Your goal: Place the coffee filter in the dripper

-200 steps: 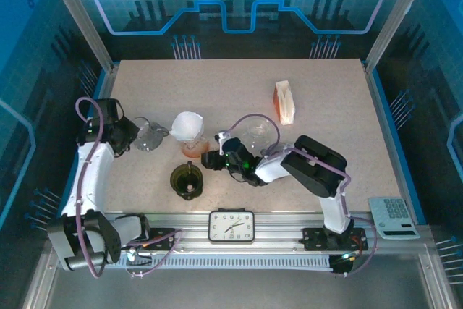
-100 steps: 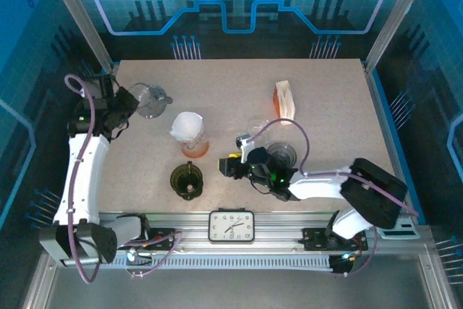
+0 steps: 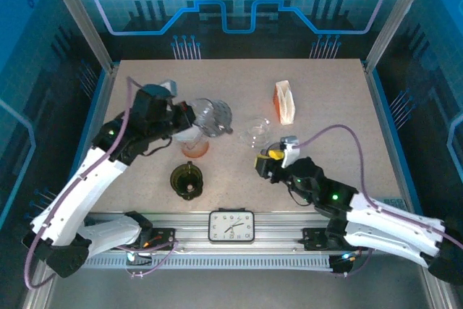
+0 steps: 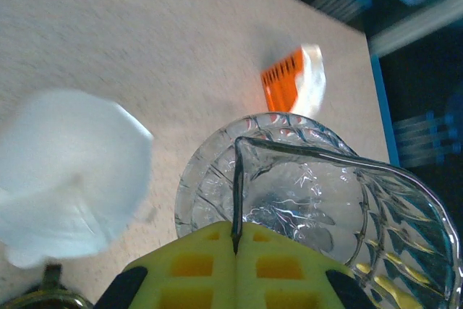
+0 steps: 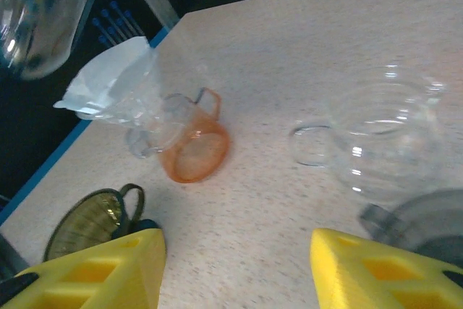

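The coffee filter (image 5: 116, 81), upper left in the right wrist view, sits atop an orange cup (image 5: 194, 155). We judge it light, limp, crushable: pinch its rim. Our left end effector (image 4: 235, 240) pinches a glass jug (image 4: 304, 193); our right end effector (image 5: 235, 265) is spread, empty.

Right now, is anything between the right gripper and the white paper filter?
Nothing visible: bare table lies between the right gripper and the white paper coffee filter. The left gripper holds a clear ribbed glass jug close by it.
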Available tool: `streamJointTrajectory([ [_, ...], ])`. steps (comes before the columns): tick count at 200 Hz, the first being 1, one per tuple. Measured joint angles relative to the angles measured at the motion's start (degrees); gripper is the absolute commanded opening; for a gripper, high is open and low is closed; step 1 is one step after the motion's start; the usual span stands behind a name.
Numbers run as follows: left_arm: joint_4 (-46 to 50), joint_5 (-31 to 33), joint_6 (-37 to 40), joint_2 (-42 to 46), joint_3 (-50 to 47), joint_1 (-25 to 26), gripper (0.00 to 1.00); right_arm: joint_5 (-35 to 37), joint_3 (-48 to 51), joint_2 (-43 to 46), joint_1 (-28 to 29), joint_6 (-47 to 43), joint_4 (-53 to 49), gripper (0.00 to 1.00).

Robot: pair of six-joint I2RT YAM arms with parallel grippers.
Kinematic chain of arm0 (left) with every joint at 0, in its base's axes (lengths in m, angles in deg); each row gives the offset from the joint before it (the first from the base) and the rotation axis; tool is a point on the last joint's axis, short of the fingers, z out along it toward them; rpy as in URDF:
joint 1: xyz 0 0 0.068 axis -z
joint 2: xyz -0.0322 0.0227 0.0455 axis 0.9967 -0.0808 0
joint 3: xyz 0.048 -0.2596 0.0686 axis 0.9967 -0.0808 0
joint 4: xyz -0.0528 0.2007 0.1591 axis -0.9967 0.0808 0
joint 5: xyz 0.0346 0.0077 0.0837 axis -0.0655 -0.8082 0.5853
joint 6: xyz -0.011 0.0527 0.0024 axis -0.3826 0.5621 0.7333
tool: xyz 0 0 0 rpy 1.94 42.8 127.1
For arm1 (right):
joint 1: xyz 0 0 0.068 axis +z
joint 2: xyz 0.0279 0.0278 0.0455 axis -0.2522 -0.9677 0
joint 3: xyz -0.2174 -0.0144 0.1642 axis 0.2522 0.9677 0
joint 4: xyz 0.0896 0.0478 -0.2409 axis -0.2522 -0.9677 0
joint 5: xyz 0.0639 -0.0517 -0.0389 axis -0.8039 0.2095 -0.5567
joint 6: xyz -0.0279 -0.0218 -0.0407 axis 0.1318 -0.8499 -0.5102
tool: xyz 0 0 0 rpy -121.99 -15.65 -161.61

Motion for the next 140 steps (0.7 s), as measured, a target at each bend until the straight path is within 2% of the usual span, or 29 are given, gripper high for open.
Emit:
streamJointTrajectory([
  [23, 0.13, 1.86, 0.35, -1.33, -2.43, 7.72, 0.0, 2.91, 0.74, 7.45, -0.02, 0.24, -8.2, 0.58],
  [58, -0.48, 4.09, 0.44, -7.02, -8.04, 14.4, 0.0, 4.63, 1.11, 12.98, -0.02, 0.2, -16.0, 0.58],
  [86, -2.34, 4.5, 0.37, -13.22, -12.2, 16.68, 0.0, 5.33, 1.11, 13.22, -0.02, 0.22, -19.5, 0.59],
  [140, -6.58, 4.85, -0.96, -20.92, -15.23, 17.29, 0.0, 5.44, 1.11, 13.22, -0.02, 0.42, -21.99, 0.59],
])
